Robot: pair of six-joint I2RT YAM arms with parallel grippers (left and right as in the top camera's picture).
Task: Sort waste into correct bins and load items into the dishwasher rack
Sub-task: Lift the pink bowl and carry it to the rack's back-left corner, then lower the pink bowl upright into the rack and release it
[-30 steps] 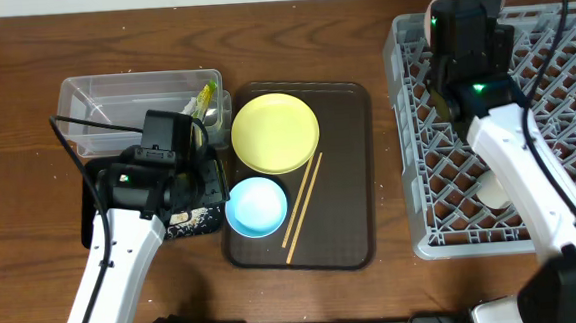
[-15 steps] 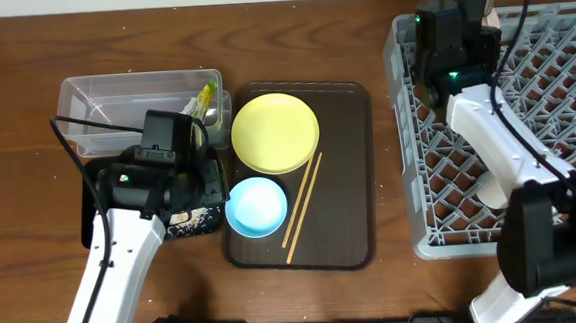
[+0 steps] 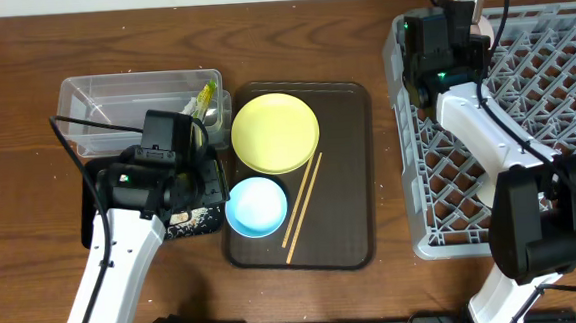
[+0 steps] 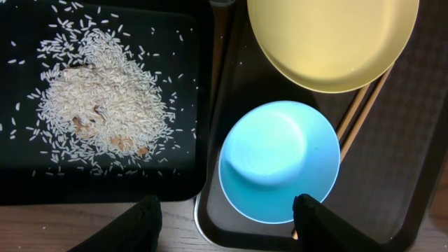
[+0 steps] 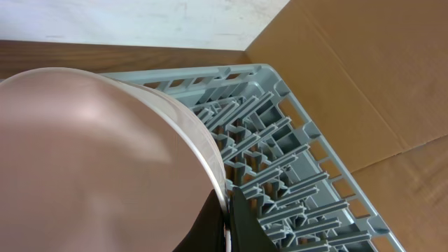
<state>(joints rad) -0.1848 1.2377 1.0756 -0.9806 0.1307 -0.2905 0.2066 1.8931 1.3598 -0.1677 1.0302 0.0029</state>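
White bowl [image 5: 91, 161] rim pinched in right jaws; left jaws wide apart.

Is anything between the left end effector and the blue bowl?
Nothing visible. The light blue bowl sits uncovered on the brown tray, just ahead of the open left end effector.

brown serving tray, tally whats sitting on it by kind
yellow plate: 1
light blue bowl: 1
chopsticks: 2
total: 4
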